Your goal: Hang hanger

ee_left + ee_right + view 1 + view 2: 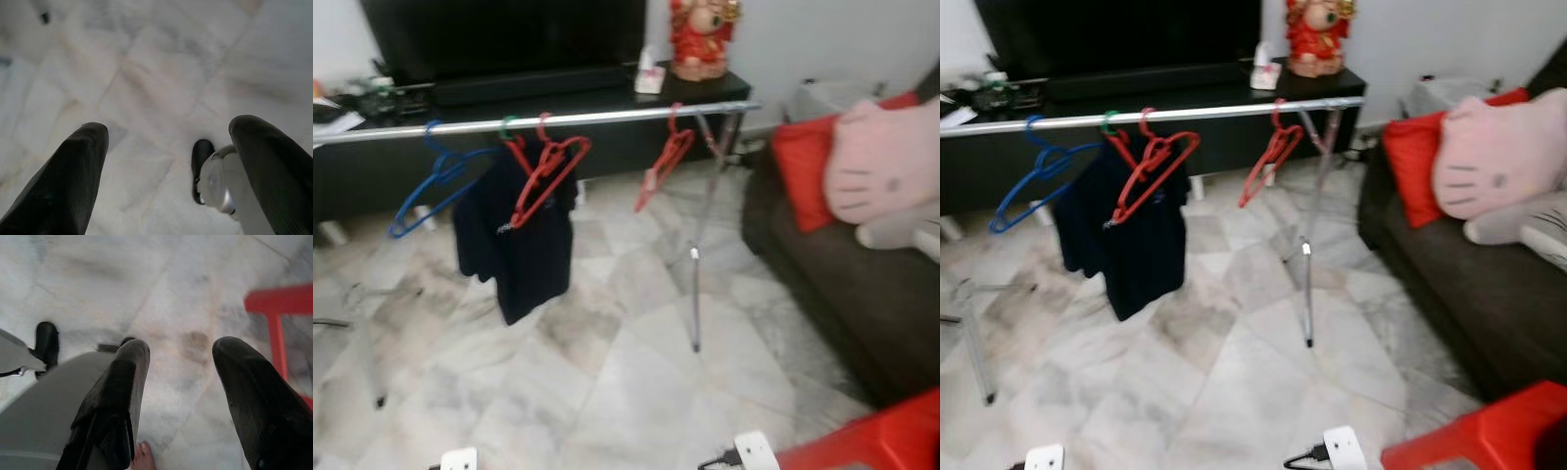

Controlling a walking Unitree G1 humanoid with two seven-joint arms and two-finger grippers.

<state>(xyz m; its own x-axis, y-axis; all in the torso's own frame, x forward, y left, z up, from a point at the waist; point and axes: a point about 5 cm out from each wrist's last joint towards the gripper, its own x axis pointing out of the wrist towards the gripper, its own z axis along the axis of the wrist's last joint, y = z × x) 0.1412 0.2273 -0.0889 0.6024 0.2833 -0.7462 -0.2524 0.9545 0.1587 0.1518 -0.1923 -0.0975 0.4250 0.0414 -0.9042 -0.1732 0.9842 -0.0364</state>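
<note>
a blue hanger point(1033, 176), two red hangers point(1151, 166) and a dark shirt point(1126, 240) hung on the metal rail point(1195, 115); another red hanger point(1268, 166) hung near its right end. both the left end effector point(166, 176) and right end effector point(178, 396) hung spread and empty over the marble floor point(1234, 372).

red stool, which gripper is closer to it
Right. The right gripper hangs open over the floor with the red stool just beside it. The left gripper hangs open over bare marble floor on the robot's other side.
</note>
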